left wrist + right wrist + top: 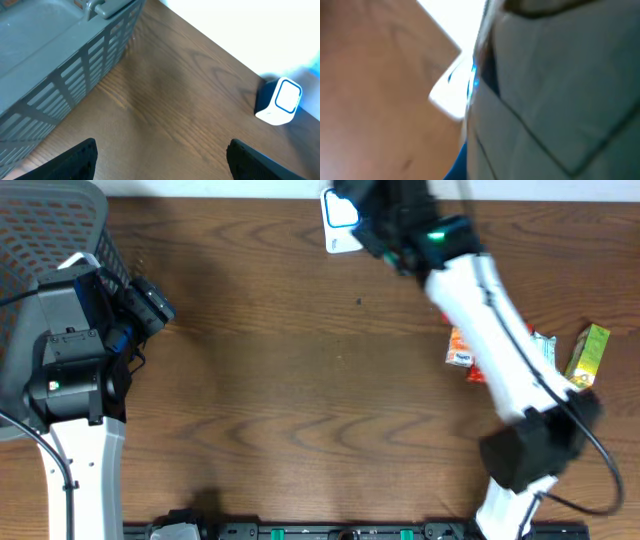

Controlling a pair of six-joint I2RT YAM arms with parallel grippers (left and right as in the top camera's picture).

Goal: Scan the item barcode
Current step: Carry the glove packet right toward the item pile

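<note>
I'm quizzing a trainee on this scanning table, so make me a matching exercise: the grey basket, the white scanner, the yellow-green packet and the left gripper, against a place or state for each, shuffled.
Things:
1. grey basket
2. white scanner
3. yellow-green packet
4. left gripper

Places or states:
A. near the right edge of the table
B. jaws wide open
C. far left corner
D. middle of the far edge

Pairs: 1-C, 2-D, 3-A, 4-B.

The white, blue-ringed scanner (338, 215) stands at the table (300, 380) edge, a blurred, seemingly grey item (555, 100) beside it.
</note>
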